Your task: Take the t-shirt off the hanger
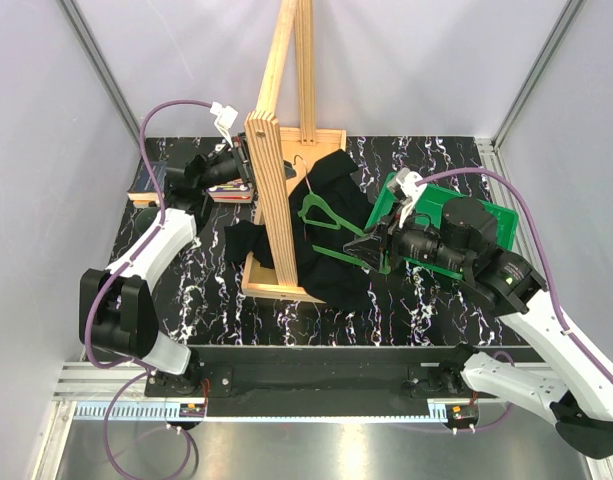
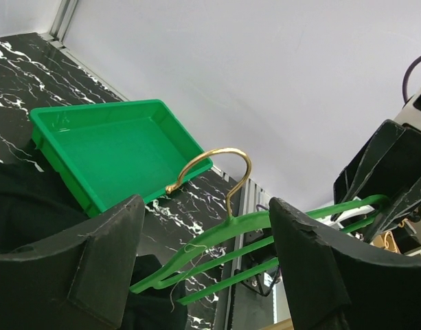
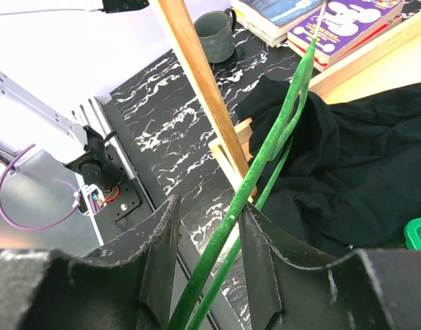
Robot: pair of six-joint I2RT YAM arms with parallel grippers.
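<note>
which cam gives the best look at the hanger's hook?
Left wrist: the hook is whole there, brass-coloured and curved, rising from the green hanger. Top external shows it barely, as a thin pale line beside the wooden stand. Right wrist shows the hanger's frame edge-on, with only a sliver of hook at the top edge.

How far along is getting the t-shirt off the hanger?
Looks done: the t-shirt lies crumpled at the base of the wooden stand, off the hanger. In hand: the right tool grips the bare hanger; the left tool is open. Left: probably setting the hanger down.
</note>
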